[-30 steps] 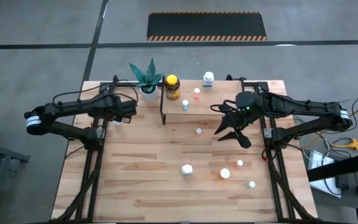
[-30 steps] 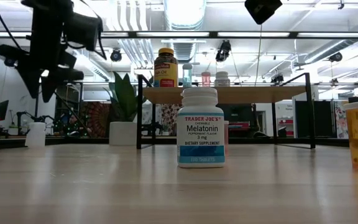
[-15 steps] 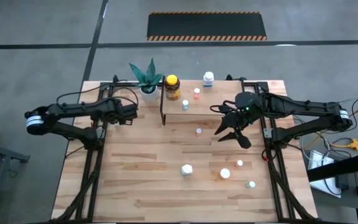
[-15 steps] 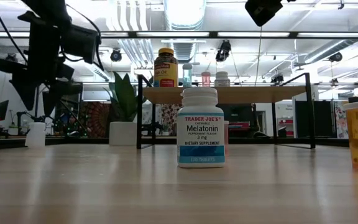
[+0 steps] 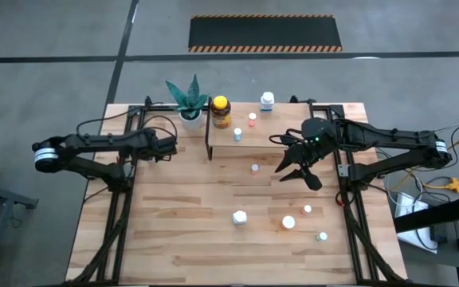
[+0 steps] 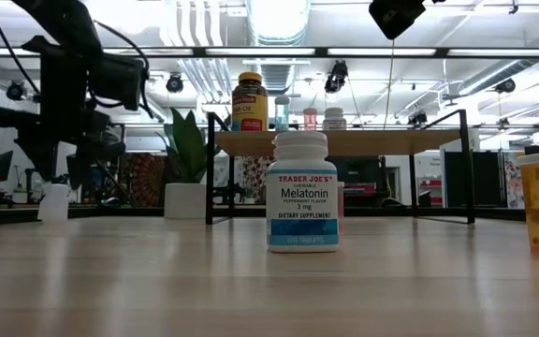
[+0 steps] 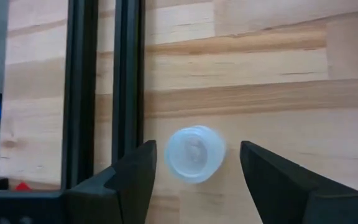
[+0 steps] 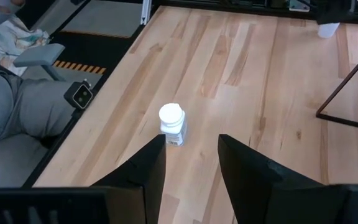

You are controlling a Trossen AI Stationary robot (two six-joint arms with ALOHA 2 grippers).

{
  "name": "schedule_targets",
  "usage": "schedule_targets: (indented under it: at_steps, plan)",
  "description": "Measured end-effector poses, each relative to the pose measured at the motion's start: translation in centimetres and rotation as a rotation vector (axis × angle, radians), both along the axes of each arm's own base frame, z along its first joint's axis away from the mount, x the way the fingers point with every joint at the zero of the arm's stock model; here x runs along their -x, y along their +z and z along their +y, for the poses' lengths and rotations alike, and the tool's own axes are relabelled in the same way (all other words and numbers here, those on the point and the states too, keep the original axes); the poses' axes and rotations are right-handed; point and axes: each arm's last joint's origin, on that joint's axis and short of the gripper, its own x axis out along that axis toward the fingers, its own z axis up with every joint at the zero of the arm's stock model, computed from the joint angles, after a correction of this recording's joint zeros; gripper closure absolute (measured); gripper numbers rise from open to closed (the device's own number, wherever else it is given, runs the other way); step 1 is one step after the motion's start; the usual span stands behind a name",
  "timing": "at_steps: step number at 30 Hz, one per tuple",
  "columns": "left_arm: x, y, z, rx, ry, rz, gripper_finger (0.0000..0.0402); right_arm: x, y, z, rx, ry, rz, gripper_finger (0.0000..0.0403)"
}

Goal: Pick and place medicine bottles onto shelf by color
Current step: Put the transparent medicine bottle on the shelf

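Observation:
My left gripper (image 7: 197,147) (image 5: 164,151) is open and points down at the table's left side. Its fingers stand on either side of a small white-capped medicine bottle (image 7: 194,155) (image 6: 54,201) that is upright on the table, a gap on each side. My right gripper (image 5: 299,174) (image 8: 192,140) hangs open and high over the table's right half with nothing in it. The shelf (image 5: 277,142) (image 6: 344,142) stands at the far middle and carries an amber yellow-capped bottle (image 5: 221,112) and a few small ones.
Loose bottles stand on the table: a pink one (image 5: 254,168), a white one (image 5: 239,217) (image 8: 171,124), an orange one (image 5: 288,222) and a green one (image 5: 322,236). A potted plant (image 5: 188,100) stands left of the shelf. Black frame bars (image 7: 82,93) run beside the left bottle.
My left gripper has come down toward the white-capped bottle at the table's left side, and its fingers now hang just above the bottle's height. The right arm and all the bottles have kept still.

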Motion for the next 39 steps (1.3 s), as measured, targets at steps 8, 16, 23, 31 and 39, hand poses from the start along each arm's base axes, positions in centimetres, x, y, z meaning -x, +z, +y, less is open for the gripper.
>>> schedule_targets:
  at_steps: [8,16,23,31,39]
  plan:
    - [0.3,-1.2,-0.1,0.005,0.019,0.014,0.0187,0.0,0.0,0.0,-0.003,-0.002,0.002,0.0266]
    - [0.0,-1.9,0.0,0.018,0.019,0.054,0.0232,0.0,0.0,0.0,-0.005,-0.004,0.003,0.0268]
    - [-0.3,-2.1,0.1,0.008,0.015,0.051,0.0278,0.0,0.0,0.0,-0.005,-0.004,0.003,0.0268]
    - [-0.3,-2.0,0.1,0.017,0.009,0.048,0.028,0.0,0.0,0.0,-0.006,-0.005,0.005,0.0264]
    - [-2.0,1.1,-0.2,0.025,-0.102,-0.019,0.0281,0.0,0.0,0.0,-0.015,-0.012,0.01,0.0264]
